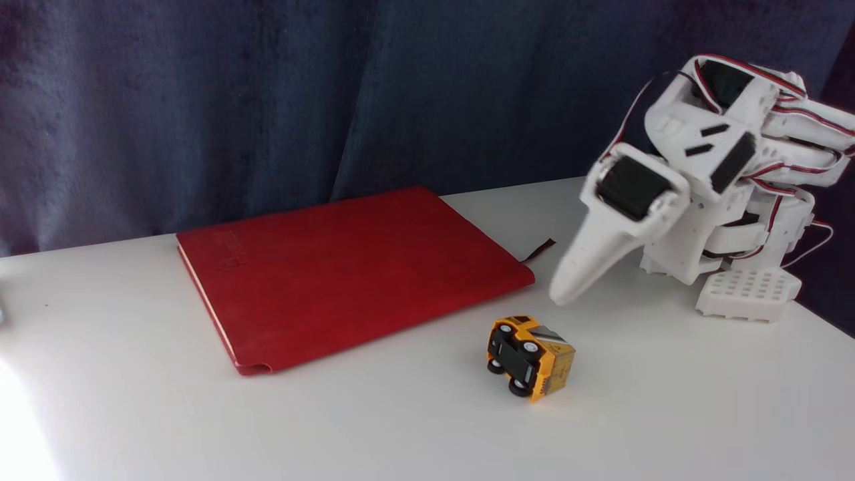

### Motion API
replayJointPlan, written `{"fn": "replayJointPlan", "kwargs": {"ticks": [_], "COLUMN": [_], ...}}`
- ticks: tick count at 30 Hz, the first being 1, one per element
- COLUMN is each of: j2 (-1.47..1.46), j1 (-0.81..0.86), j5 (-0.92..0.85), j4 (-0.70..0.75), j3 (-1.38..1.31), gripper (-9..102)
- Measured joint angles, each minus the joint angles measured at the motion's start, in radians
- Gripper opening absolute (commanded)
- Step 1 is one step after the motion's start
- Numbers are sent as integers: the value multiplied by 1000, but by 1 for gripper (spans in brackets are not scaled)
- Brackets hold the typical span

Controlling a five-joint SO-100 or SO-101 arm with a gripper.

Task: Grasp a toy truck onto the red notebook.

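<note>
The toy truck [531, 357] lies tipped on its side on the white table [401, 414], its black underside and white-hubbed wheels turned toward the camera, just off the near right corner of the red notebook [347, 270] and not touching it. The claw [564, 294] hangs a little above and behind the truck with nothing in it; its fingers read as one closed white wedge from this angle, though a narrow gap could be hidden. By my reading, nothing of the task is done: the truck has yet to be gripped, lifted and set on the cover. Embossed lettering marks the notebook's far left corner, but it is too faint to read.
</note>
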Motion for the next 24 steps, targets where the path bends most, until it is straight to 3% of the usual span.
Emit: {"fn": "replayJointPlan", "kwargs": {"ticks": [3, 6, 12, 15, 20, 24], "j2": [0, 0, 0, -28, -403, -819], "j1": [9, 64, 84, 5, -118, -236], "j5": [66, 198, 322, 399, 431, 420], "j4": [-6, 2, 32, 34, 38, 153], "j3": [2, 0, -175, -308, -569, -782], "gripper": [2, 22, 31, 32, 42, 41]}}
